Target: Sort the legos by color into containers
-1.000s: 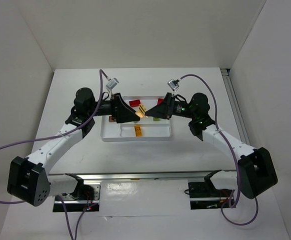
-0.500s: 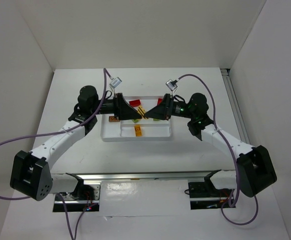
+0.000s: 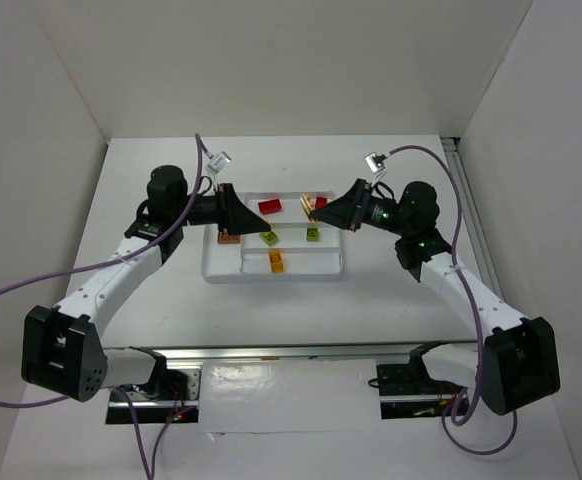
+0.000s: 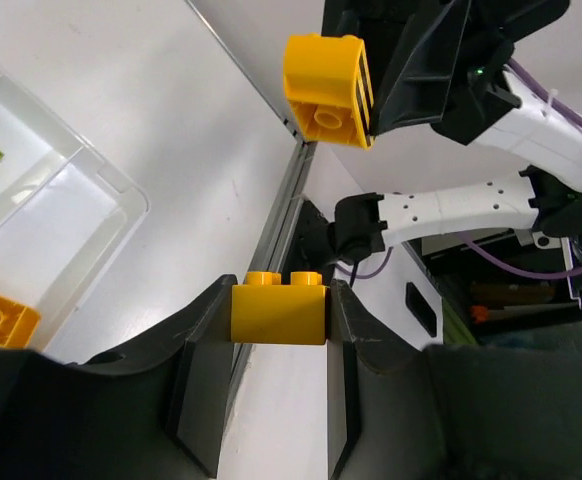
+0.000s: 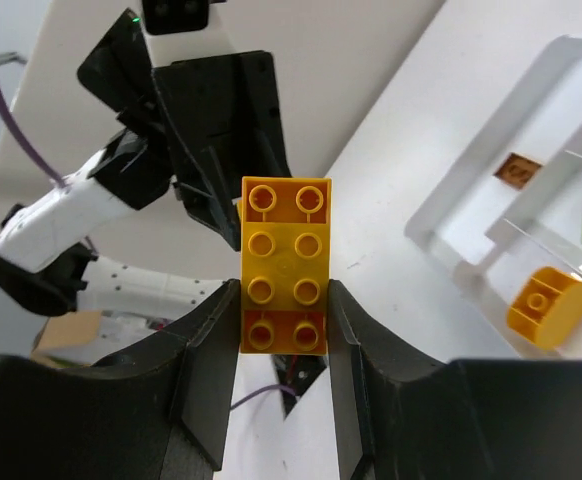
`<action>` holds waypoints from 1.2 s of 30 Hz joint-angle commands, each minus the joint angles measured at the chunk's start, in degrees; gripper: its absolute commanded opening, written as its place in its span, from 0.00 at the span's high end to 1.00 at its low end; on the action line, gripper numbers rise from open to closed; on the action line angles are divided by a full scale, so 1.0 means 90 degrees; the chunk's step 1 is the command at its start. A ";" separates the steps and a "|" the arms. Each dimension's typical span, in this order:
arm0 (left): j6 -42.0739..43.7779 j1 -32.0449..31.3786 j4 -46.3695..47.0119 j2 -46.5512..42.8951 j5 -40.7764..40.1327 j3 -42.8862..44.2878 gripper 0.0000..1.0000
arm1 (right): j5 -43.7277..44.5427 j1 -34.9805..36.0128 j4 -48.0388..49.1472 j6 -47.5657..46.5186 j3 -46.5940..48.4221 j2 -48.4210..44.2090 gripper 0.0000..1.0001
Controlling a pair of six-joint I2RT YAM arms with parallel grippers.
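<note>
We see the left arm (image 3: 121, 270) reaching in over the left part of the tray (image 3: 271, 277); the left gripper (image 4: 279, 300) is clenched on a short brick (image 4: 279, 312), yellow, two studs up, pinched between both fingers (image 4: 203, 350); the brick is held clear of the tray, not in any compartment.

The tray sits mid-table (image 3: 391, 170), white, low walls. The tall left section holds a brown lego (image 3: 228, 237). The far narrow row holds the left red lego (image 3: 268, 206) and the right red lego (image 3: 321, 201). The middle row holds the left green lego (image 3: 268, 238), just beside the left gripper's tips in the top view, and the right green lego (image 3: 312, 233). The near row holds an orange lego (image 3: 276, 262).

The right gripper (image 5: 284, 300) is clamped on a long brick (image 5: 285, 250), yellow-orange, studs facing its own camera, its near end between the fingers (image 5: 206, 350); it is held over the far right part of the tray, beside the right red lego in the top view. The two grippers face each other; their bricks are apart. The right arm (image 3: 461, 290) comes in from the right.
</note>
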 commanded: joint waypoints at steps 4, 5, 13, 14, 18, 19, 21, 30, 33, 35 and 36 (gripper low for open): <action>0.0699 0.0133 -0.0888 -0.0136 -0.0440 -0.0032 1.00 | 0.0793 -0.0174 -0.2277 -0.1446 0.0596 -0.0033 0.97; 0.0846 0.0133 -0.1229 -0.0030 -0.0745 0.0045 1.00 | 0.1414 -0.0116 -0.2795 -0.1761 0.0763 0.0045 0.97; 0.1151 -0.0305 -0.3136 0.0665 -0.2962 0.0534 1.00 | 0.4964 0.0958 -0.4695 -0.2838 0.1038 0.0835 0.97; 0.0995 -0.0306 -0.3194 0.0665 -0.3400 0.0534 1.00 | 0.5100 0.1075 -0.4694 -0.2780 0.1038 0.0953 0.97; 0.0818 -0.0510 -0.3681 0.0791 -0.4328 0.0699 1.00 | 0.5989 0.1700 -0.4870 -0.2780 0.1262 0.1588 0.97; 0.0721 -0.0589 -0.3683 0.0898 -0.4486 0.0700 1.00 | 0.6136 0.1856 -0.4870 -0.2838 0.1263 0.1676 0.97; 0.0720 -0.0833 -0.3810 0.1055 -0.4760 0.0856 1.00 | 0.6196 0.1935 -0.4812 -0.2838 0.1350 0.1920 0.97; 0.0593 -0.1320 -0.4172 0.1630 -0.5209 0.1460 1.00 | 0.6323 0.2082 -0.5046 -0.2897 0.1575 0.2429 0.48; 0.0593 -0.1506 -0.4405 0.1865 -0.5357 0.1773 1.00 | 0.6381 0.2082 -0.5114 -0.2897 0.1702 0.2429 0.19; 0.0593 -0.1585 -0.4483 0.2119 -0.5416 0.1939 1.00 | 0.6381 0.2082 -0.5182 -0.2956 0.1760 0.2351 0.16; 0.0593 -0.1585 -0.4484 0.2207 -0.5416 0.2027 1.00 | 0.6449 0.2082 -0.5241 -0.2956 0.1761 0.2351 0.16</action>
